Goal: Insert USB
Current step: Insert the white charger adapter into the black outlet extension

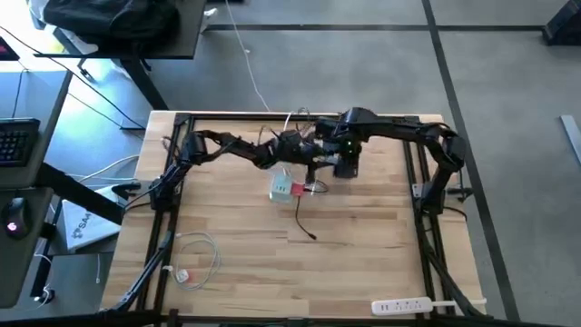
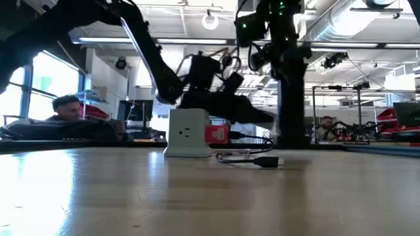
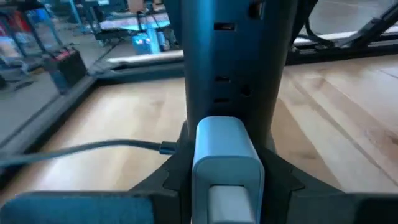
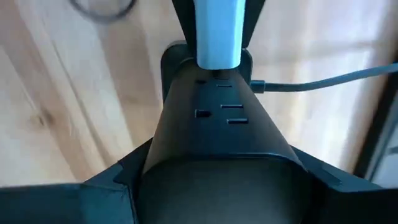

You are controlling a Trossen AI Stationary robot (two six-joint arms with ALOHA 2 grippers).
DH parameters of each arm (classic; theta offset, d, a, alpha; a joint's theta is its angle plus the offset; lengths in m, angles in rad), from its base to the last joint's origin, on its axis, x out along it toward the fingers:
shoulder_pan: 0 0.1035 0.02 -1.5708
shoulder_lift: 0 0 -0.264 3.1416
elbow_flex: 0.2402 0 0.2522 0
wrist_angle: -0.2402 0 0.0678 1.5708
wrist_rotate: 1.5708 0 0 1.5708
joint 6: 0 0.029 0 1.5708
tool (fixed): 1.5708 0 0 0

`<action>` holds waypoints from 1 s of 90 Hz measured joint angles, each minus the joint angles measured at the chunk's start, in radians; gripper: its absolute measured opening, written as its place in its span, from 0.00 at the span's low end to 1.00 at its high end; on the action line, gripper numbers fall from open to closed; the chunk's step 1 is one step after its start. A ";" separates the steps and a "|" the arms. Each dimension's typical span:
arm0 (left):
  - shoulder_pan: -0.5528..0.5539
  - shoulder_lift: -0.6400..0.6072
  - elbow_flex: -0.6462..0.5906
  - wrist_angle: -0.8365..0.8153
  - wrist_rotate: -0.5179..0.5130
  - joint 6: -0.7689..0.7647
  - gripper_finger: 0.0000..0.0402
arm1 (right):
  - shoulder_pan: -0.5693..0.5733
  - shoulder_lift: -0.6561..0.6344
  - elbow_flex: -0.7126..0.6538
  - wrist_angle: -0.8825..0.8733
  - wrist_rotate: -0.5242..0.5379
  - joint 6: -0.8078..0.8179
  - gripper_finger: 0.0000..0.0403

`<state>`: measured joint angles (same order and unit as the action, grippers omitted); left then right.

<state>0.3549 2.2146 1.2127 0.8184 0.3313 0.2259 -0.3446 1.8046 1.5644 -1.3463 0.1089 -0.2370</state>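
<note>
Left gripper (image 1: 289, 173) clamps a small white piece above the white charger cube (image 2: 187, 133) on the table (image 1: 363, 245); right gripper (image 1: 320, 166), just beside it, grips a black slotted device. USB (image 2: 217, 134) touches the cube's side, black cable (image 2: 252, 159) trailing forward. Coiled white cable (image 1: 195, 259) and power strip (image 1: 402, 306) lie well apart.

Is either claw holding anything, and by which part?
The left gripper clamps a small white piece by its sides; the right gripper seems to grip a black slotted device.
</note>
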 joint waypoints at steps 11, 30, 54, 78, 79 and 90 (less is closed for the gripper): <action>0.037 -0.090 -0.094 -0.047 -0.002 0.071 0.23 | -0.032 0.005 0.001 0.094 -0.040 -0.007 0.56; 0.085 -0.131 -0.153 -0.072 0.037 0.102 0.23 | -0.085 0.036 0.000 0.231 -0.073 -0.034 0.56; 0.072 -0.083 -0.134 -0.064 0.035 0.089 0.23 | -0.109 0.087 0.004 0.219 -0.114 -0.083 0.56; 0.039 -0.025 -0.131 0.024 0.014 0.053 0.23 | -0.146 0.093 0.000 0.202 -0.152 -0.096 0.56; 0.038 -0.022 -0.131 0.032 0.010 0.051 0.23 | -0.146 0.094 0.000 0.202 -0.153 -0.095 0.56; 0.025 -0.001 -0.133 0.087 -0.014 0.016 0.23 | -0.141 0.111 0.003 0.162 -0.147 -0.102 0.56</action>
<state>0.3801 2.2131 1.0801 0.9058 0.3168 0.2420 -0.4854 1.9152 1.5673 -1.1847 -0.0376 -0.3386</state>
